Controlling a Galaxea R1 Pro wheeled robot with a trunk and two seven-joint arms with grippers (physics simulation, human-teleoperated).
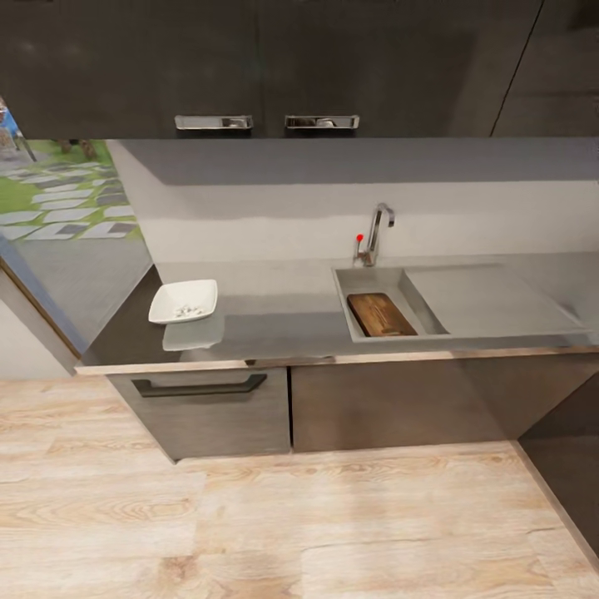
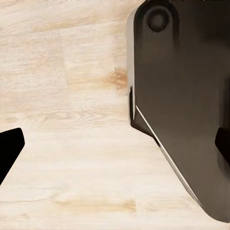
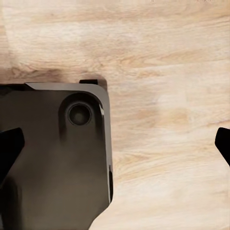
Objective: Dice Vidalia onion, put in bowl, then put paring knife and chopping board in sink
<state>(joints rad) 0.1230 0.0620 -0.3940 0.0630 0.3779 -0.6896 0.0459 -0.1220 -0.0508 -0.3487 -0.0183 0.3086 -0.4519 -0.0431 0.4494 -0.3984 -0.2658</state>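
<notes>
We stand back from the grey surface (image 1: pixel 283 308). The chopping board (image 1: pixel 381 314) lies in the sink (image 1: pixel 428 306) at three o'clock; the white bowl (image 1: pixel 183 301), at nine o'clock, holds diced onion (image 1: pixel 189 312). The paring knife is too small to make out. Left fingers (image 2: pixel 9 148) and right fingers (image 3: pixel 9 148) hang spread and empty over the wooden floor (image 3: pixel 163 72). We judge the task nearly done; next, confirm the knife.
</notes>
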